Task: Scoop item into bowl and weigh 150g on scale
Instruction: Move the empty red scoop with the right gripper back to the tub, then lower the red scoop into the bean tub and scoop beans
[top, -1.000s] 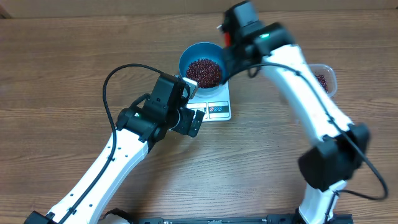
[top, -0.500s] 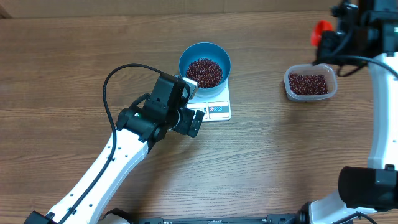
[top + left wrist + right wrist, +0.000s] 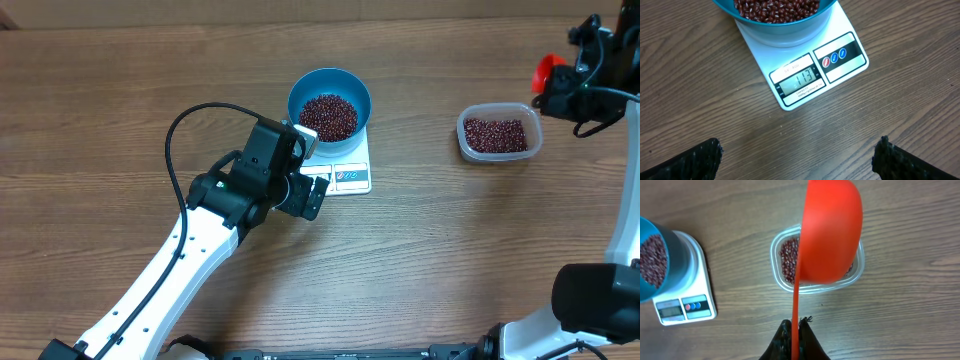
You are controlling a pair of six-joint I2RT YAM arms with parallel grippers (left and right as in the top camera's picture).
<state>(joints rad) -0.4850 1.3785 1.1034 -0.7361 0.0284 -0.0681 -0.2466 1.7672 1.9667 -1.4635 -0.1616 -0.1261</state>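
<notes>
From overhead, you are seeing the blue bowl (image 3: 300, 92) sitting on the white scale (image 3: 352, 176) near the middle of the desk (image 3: 90, 110). The beans (image 3: 330, 117) are lying inside the bowl as a maroon heap. Your left claw (image 3: 308, 195) is hanging just beside the scale's near-left corner, released and gripping nothing. Well off to the right, a clear tub (image 3: 464, 142) is holding more of the beans. Your right claw (image 3: 570, 90) is hovering just past the tub's far-right corner and carrying a red scoop (image 3: 545, 70).

Through the left wrist camera, you are looking down at two fingertips spread wide at the bottom corners, with only bare desk showing between them. The bowl is covering the far part of the scale. The display (image 3: 799, 80) is sitting on the near edge, uncovered and showing 113, with one red and two blue round marks beside it.

Through the right wrist camera, you are watching the claw clenching the scoop's thin handle. The scoop's cup is hanging above the tub and hiding most of it. You are seeing only the cup's outer side, so you cannot tell whether it is carrying beans. The bowl and scale are sitting at the left edge, apart from the tub.
</notes>
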